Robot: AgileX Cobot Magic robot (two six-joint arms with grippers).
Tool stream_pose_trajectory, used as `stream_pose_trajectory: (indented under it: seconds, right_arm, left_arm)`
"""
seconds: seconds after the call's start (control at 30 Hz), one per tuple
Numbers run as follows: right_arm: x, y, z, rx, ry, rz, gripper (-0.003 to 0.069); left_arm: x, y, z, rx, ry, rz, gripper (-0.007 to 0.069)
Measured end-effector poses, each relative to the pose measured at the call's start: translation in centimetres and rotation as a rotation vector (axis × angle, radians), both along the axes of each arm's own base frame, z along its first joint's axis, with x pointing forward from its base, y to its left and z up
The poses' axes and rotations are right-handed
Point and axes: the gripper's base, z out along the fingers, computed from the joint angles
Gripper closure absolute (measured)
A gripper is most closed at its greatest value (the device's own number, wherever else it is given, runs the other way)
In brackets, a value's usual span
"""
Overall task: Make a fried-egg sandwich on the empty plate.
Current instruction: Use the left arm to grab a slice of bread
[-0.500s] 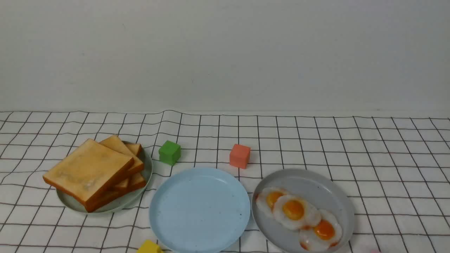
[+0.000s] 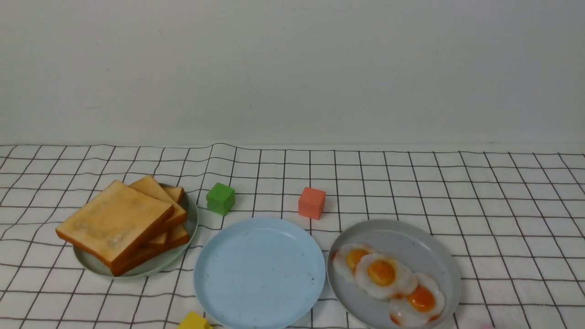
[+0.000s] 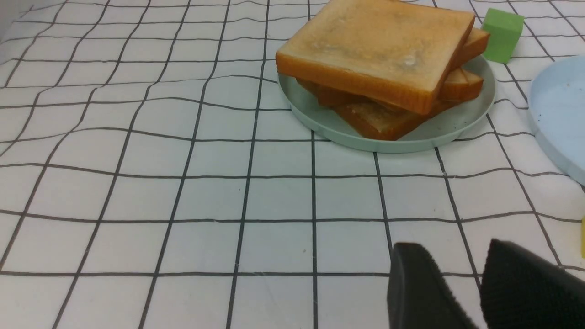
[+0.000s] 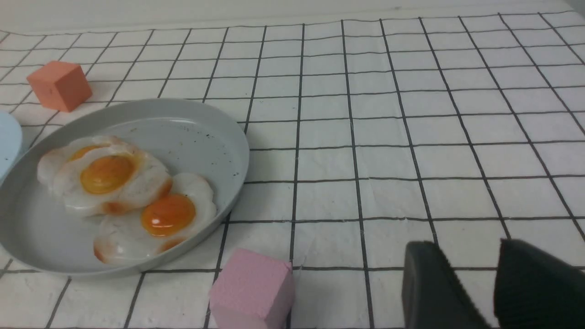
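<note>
Left gripper (image 3: 452, 256): dark fingers stood slightly apart with nothing between them, low over the checked cloth (image 3: 183, 192) on the desk. It was out of the front view.
Right gripper (image 4: 466, 256): it showed the same narrow gap and held nothing. A pink cube (image 4: 251, 288) sat near it.
Clock: 12 o'clock pointed away from the robot, centred on the empty plate (image 2: 259, 274).
Toast stack (image 2: 114, 221): it lay at about 10 o'clock on the pale green plate (image 2: 151, 269), ahead of the left gripper and well apart from it.
Fried eggs (image 2: 381, 272): three overlapped in a row at 3 o'clock on the grey plate (image 2: 402, 235), whose rim was just beside the blue rim.
Nearer arm: judged left for toast and right for egg.
Axis: the slices were square, so none was longer. The top slice sat corner-on and overhung its plate's rim toward 9 o'clock, which probably left an edge free to grip.
Empty plate look: round, pale sky blue with faint dark specks, and bare. No sandwich had been started.
Strays: a green cube (image 2: 220, 198) at 11 o'clock, an orange cube (image 2: 312, 202) at 1 o'clock and a yellow cube (image 2: 194, 321) at 7 o'clock.
</note>
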Motion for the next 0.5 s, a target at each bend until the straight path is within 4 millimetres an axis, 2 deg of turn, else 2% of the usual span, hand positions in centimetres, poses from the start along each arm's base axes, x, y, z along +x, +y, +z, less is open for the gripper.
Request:
stream_pose_trajectory:
  seconds: [0.5]
  right_arm:
    - [0.01, -0.25, 0.02, -0.072, -0.003, -0.006, 0.0418]
  left_arm:
    - [0.03, 0.01, 0.10, 0.005, -0.011, -0.001, 0.0386]
